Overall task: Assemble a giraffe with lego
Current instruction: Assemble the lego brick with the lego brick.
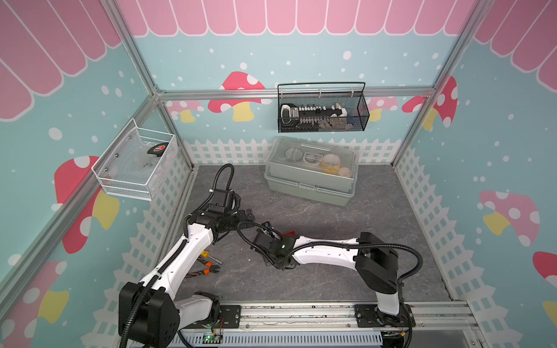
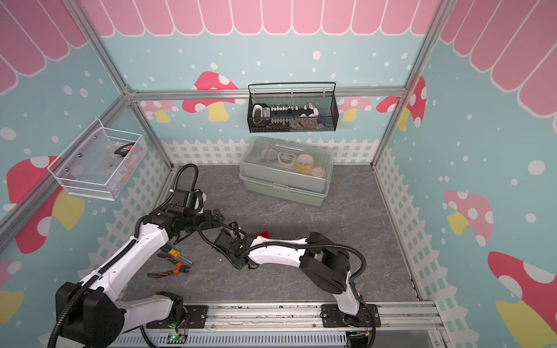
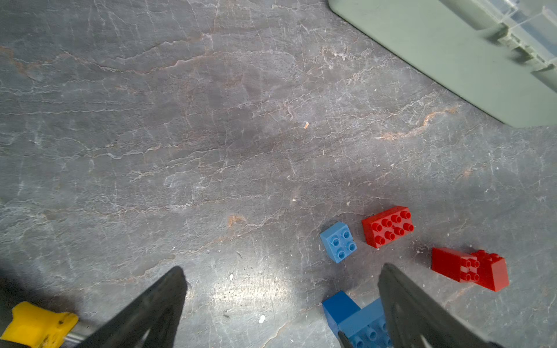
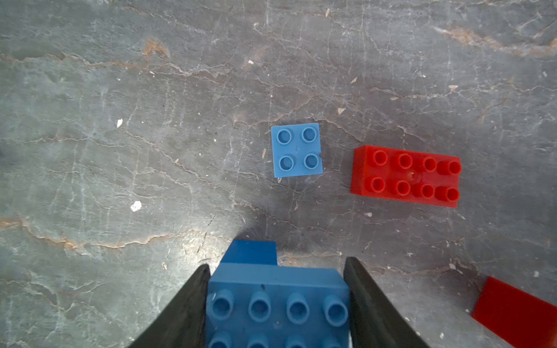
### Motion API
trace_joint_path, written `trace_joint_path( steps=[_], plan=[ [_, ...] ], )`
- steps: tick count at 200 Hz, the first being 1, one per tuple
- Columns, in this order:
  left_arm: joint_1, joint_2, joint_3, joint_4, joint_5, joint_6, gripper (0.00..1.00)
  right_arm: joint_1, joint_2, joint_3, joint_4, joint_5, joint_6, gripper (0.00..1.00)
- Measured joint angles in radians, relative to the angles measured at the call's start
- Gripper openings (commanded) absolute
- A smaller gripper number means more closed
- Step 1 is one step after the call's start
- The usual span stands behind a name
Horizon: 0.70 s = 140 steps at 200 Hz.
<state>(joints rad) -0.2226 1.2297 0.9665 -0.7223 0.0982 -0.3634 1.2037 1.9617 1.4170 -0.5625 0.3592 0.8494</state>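
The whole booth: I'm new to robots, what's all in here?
Small blue brick: one, light blue, loose on the table.
Long red brick: one, red, beside it, not touching.
Red joined bricks: one cluster, red, table, nearby.
Blue joined bricks: one pair, blue, held in the right tool.
Pliers: one, orange-and-black handles, table, robot's left side.
Screwdriver: one, yellow handle, next to the pliers.
Storage box: one, grey-green, clear lid, back of table.
Black mesh basket: one, black, back wall.
White mesh basket: one, white, left wall.
Left arm and right arm: two, white and black.
Left tool: open, empty.
Right tool: closed on the blue joined bricks.
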Motion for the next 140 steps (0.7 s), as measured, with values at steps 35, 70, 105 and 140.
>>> trace_joint_path(
  steps=[35, 70, 105, 140],
  plan=[
    [0.0, 0.0, 0.0, 0.0, 0.0, 0.0, 0.99, 0.0, 0.002, 0.004, -0.005, 0.0, 0.001, 0.43],
    [0.0, 0.0, 0.0, 0.0, 0.003, 0.0, 0.99, 0.0, -0.002, 0.002, -0.01, 0.01, 0.018, 0.43],
    [0.0, 0.005, 0.0, 0.0, 0.007, 0.0, 0.99, -0.014, -0.048, -0.037, -0.057, 0.019, 0.041, 0.42],
    [0.0, 0.006, 0.0, 0.0, 0.008, 0.0, 0.99, -0.055, -0.125, -0.068, -0.119, 0.034, 0.042, 0.42]
  ],
)
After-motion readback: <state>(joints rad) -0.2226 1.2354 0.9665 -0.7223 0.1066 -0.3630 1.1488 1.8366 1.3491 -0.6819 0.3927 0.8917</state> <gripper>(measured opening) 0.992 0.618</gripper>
